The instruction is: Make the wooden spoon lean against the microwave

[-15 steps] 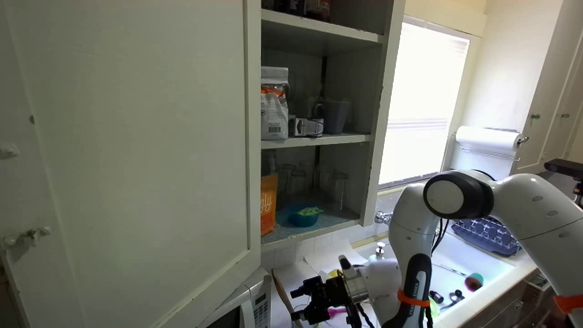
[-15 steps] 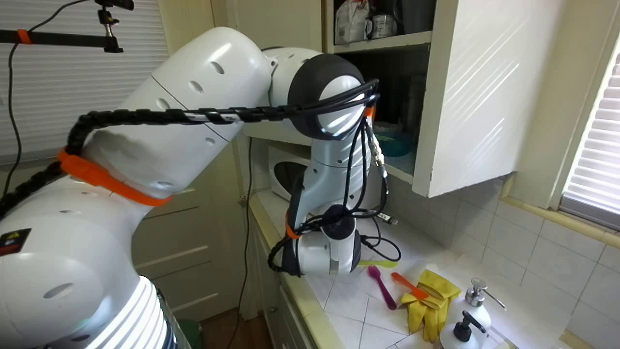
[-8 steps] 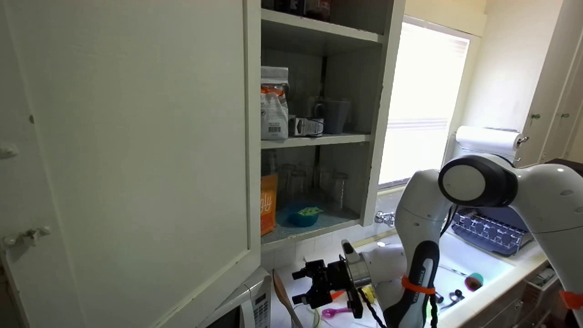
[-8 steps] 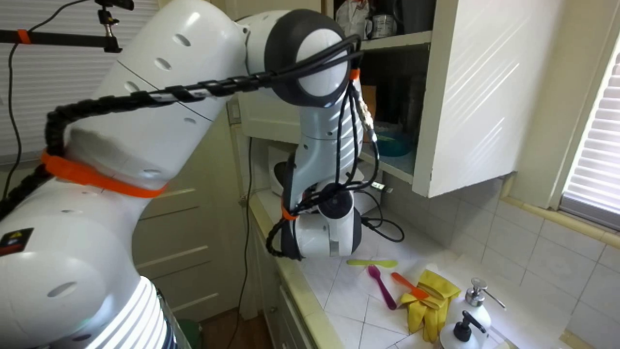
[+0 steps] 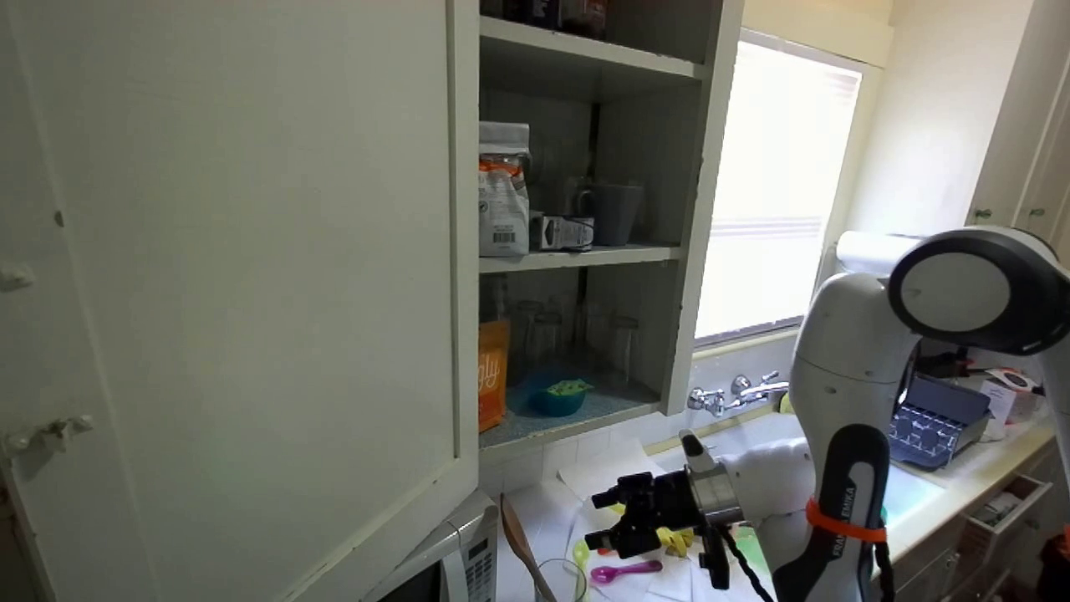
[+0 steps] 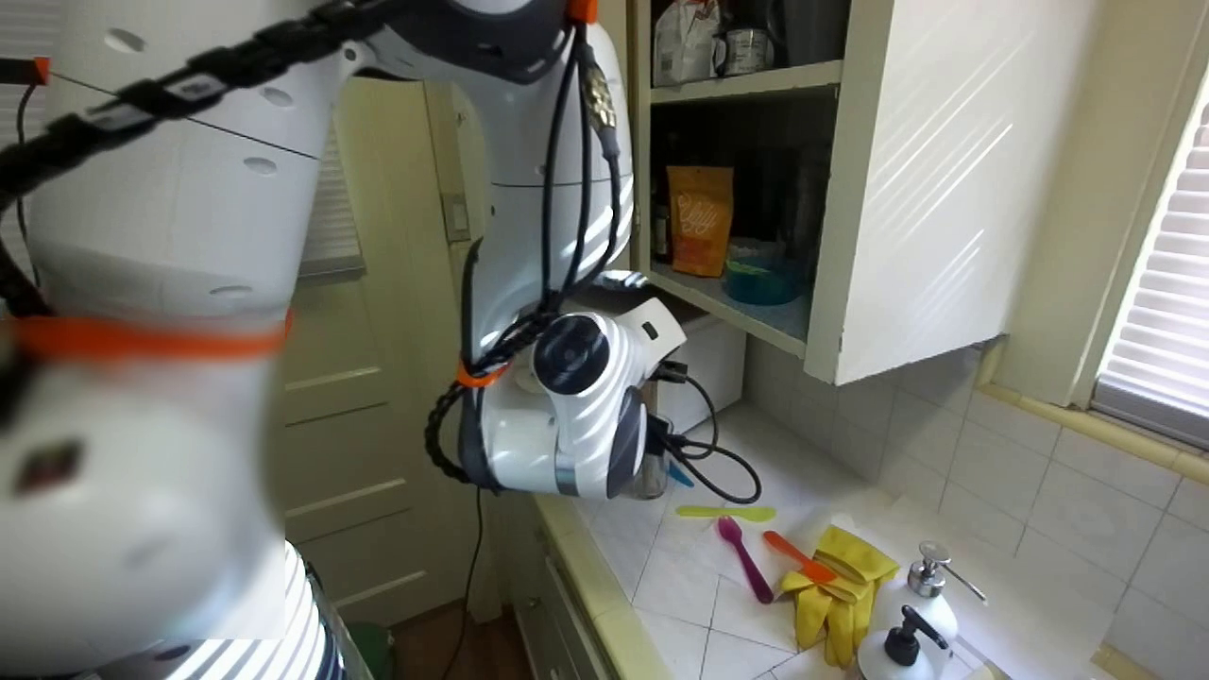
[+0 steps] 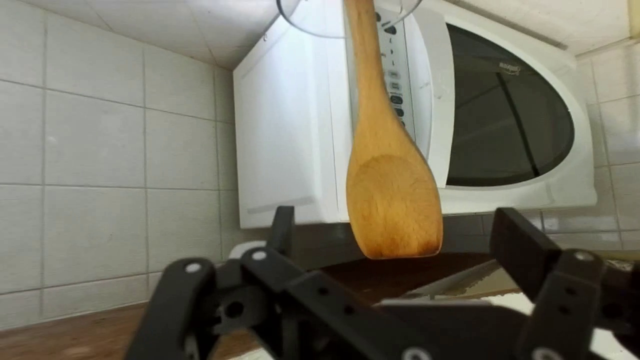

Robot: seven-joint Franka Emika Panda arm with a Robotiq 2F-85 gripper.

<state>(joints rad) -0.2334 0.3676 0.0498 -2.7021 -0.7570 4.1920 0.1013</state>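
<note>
The wooden spoon [image 5: 518,539] stands tilted, bowl end up, with its handle in a clear glass [image 5: 562,575]. In an exterior view it leans toward the microwave [image 5: 481,562]; I cannot tell whether it touches. In the wrist view, which looks upside down, the spoon [image 7: 395,200] shows before the white microwave [image 7: 285,125], over its control panel. My gripper [image 5: 595,518] is open and empty, right of the spoon and apart from it. In the wrist view the spoon's bowl shows between the open fingers [image 7: 392,220], farther off. In an exterior view the arm hides the gripper and spoon.
An open cupboard door [image 5: 251,251] hangs above the microwave, with cupboard shelves [image 5: 577,259] beside it. A purple spoon [image 6: 746,559], a lime utensil [image 6: 727,513], an orange utensil [image 6: 798,557], yellow gloves [image 6: 850,567] and soap dispensers [image 6: 902,642] are on the counter.
My gripper has drawn back from the spoon, up and to the right in an exterior view, and stays open. The spoon shows no clear movement. More of the glass and purple spoon shows.
</note>
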